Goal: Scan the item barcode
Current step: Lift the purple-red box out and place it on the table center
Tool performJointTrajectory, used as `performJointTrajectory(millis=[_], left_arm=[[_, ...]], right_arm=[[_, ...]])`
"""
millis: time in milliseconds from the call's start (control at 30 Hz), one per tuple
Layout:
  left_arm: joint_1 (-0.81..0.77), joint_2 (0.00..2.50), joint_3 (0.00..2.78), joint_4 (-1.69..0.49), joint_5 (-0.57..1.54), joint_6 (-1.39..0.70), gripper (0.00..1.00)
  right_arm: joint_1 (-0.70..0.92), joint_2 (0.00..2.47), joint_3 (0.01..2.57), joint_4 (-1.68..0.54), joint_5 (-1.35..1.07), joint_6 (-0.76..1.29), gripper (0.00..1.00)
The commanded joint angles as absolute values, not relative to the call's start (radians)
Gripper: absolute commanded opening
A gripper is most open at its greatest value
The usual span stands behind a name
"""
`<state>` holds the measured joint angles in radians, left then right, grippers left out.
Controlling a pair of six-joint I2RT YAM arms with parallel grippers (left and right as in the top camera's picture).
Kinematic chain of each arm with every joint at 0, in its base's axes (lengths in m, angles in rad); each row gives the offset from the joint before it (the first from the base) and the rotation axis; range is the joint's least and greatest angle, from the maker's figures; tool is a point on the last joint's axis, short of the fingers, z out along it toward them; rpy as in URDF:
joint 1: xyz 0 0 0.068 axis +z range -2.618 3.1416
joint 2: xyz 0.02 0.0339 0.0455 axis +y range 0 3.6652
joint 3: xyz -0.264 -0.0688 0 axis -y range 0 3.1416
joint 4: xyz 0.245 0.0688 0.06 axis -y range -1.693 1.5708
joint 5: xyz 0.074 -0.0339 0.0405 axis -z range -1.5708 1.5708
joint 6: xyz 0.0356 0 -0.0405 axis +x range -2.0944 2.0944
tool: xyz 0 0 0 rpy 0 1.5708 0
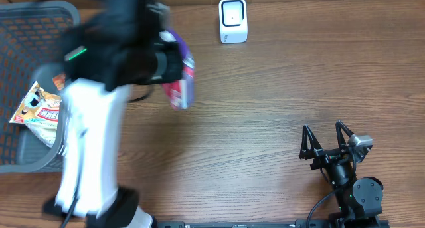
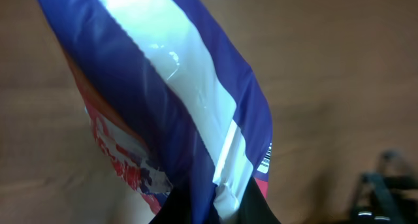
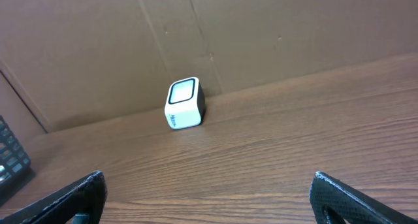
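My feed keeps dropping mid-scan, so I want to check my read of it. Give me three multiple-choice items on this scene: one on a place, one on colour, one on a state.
1. Where does the scanner stand?
A. lying flat in the middle of the wood
B. at the far edge of the table, by the back wall
C. at the near left corner

2. Which colours show on the bag held in the left fingers?
A. blue, white and red
B. green and yellow
C. all black

3. How do the right fingers stand?
A. shut on the bag
B. shut on nothing
C. open, holding nothing

Answers:
1 B, since the overhead view shows it upright against the wall.
2 A, since the left wrist view shows those bands.
3 C, since they stand wide apart with only bare wood between them.
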<state>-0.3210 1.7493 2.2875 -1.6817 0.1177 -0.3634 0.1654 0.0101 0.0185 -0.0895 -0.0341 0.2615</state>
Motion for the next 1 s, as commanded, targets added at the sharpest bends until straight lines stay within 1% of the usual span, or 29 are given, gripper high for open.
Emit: performJointTrajectory(millis=[0,100,167,233,333,467,500,533,567,600,633,667,700,767,833,933,967], left_arm=[[-0.413,1.847,2.183,-1.68,-0.07,-0.405,0.04],[-0.464,1.961,2.133,-1.678,-0.218,-0.484,0.04],[-0.485,2.031,2.124,-1.666,-0.265,-0.515,0.04],[-0.505,2.122,2.124,-1.631,-0.27,-0.517,0.04],[-0.522,2.194,2.124,-1.613,-0.234,-0.517,0.04],[-0.532,2.227,2.124,-1.61,-0.147,-0.483,0.15],[-0.532,2.227,2.125,-1.61,-0.128,-0.471,0.22],[-0.532,2.227,2.131,-1.612,-0.099,-0.448,0.4],[-0.532,2.227,2.139,-1.617,-0.084,-0.434,0.48],[-0.53,2.227,2.157,-1.628,-0.064,-0.411,0.61],[-0.527,2.227,2.18,-1.645,-0.051,-0.397,0.72],[-0.522,2.227,2.218,-1.675,-0.051,-0.396,0.84],[-0.517,2.227,2.251,-1.691,-0.051,-0.393,1.0],[-0.502,2.207,2.31,-1.69,0.006,-0.342,1.0],[-0.476,2.178,2.388,-1.69,0.055,-0.343,1.0],[-0.422,2.111,2.486,-1.69,0.075,-0.344,1.0],[-0.382,2.057,2.526,-1.69,0.075,-0.344,1.0]], right_arm=[[0.167,0.003,0.008,-0.082,-0.027,0.261,1.0],[0.167,0.003,0.008,-0.082,-0.027,0.261,1.0],[0.167,0.003,0.008,-0.082,-0.027,0.261,1.0],[0.167,0.003,0.008,-0.082,-0.027,0.261,1.0],[0.167,0.003,0.008,-0.082,-0.027,0.261,1.0],[0.167,0.003,0.008,-0.082,-0.027,0.261,1.0],[0.167,0.003,0.008,-0.082,-0.027,0.261,1.0],[0.167,0.003,0.008,-0.082,-0.027,0.261,1.0],[0.167,0.003,0.008,-0.082,-0.027,0.261,1.0],[0.167,0.003,0.008,-0.082,-0.027,0.261,1.0],[0.167,0.003,0.008,-0.082,-0.027,0.261,1.0],[0.167,0.003,0.008,-0.082,-0.027,0.261,1.0],[0.167,0.003,0.008,-0.082,-0.027,0.261,1.0],[0.167,0.003,0.008,-0.082,-0.027,0.261,1.0],[0.167,0.003,0.008,-0.082,-0.027,0.261,1.0],[0.167,0.003,0.008,-0.082,-0.027,0.261,1.0],[0.167,0.003,0.008,-0.082,-0.027,0.261,1.0]])
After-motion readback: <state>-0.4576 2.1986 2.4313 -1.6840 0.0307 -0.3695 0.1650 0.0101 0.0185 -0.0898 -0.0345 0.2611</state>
